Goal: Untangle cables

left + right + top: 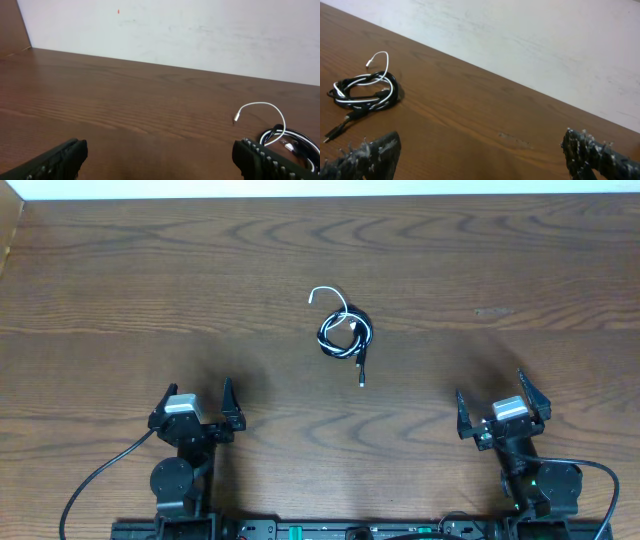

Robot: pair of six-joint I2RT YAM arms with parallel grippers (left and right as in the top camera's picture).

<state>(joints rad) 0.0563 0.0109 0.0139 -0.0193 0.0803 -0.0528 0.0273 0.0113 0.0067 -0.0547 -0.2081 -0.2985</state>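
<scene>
The cables (pixel 345 332) lie coiled together in a small bundle at the table's middle: a black one with a plug end (pixel 361 377) trailing toward me, and a white one with its end (pixel 312 296) arching up to the left. The left wrist view shows the bundle (pixel 290 140) at far right; in the right wrist view the cables (pixel 367 92) lie at far left. My left gripper (pixel 196 398) rests open near the front left, far from them. At the front right my right gripper (pixel 502 394) also stands open and empty.
The wooden table (pixel 150 280) ends at a white wall (pixel 320 186) along the far side. Both arm bases and their thick black wires (pixel 95 480) sit at the near edge. A faint scuff (pixel 515 140) marks the wood in front of the right gripper.
</scene>
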